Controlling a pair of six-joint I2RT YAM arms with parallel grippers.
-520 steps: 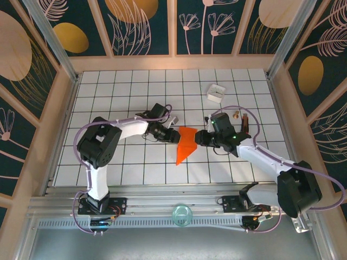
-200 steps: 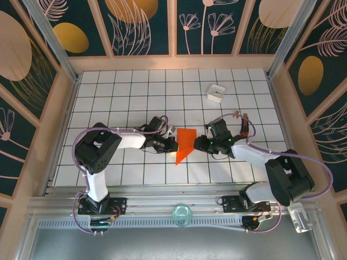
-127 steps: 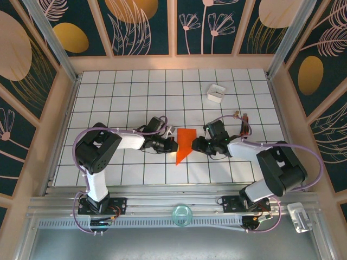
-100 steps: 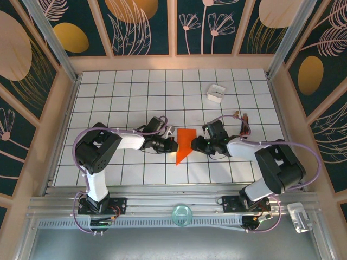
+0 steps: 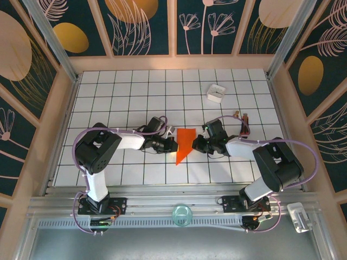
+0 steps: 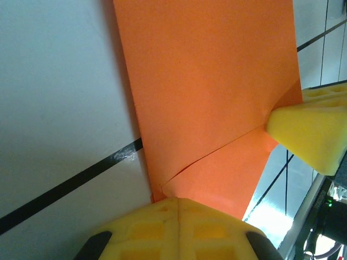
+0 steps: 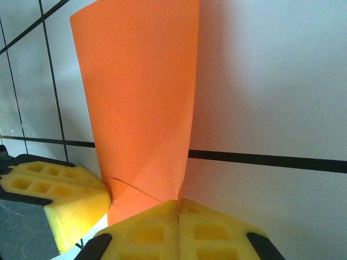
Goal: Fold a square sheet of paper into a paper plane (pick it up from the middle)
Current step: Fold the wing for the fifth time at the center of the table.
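The orange-red sheet of paper (image 5: 184, 144) is folded into a narrow pointed shape, its tip toward the near edge. It lies between the two arms at mid-table. My left gripper (image 5: 172, 145) is shut on its left edge, and my right gripper (image 5: 197, 145) is shut on its right edge. In the left wrist view the creased paper (image 6: 211, 103) runs up from my closed yellow fingertips (image 6: 179, 230), with the other arm's yellow fingertip (image 6: 312, 130) touching its far side. In the right wrist view the paper (image 7: 141, 103) rises from my closed fingertips (image 7: 179, 230), the left arm's finger (image 7: 54, 195) at its lower left.
A small white box (image 5: 216, 92) sits at the back right of the white grid table (image 5: 135, 92). Small brown items (image 5: 242, 120) lie just beyond the right arm. Wooden walls fence the table on three sides.
Both grippers dropped and came closer together with the paper, which now lies lower over the table. In the last half second the right arm shifted slightly; the paper barely moved.
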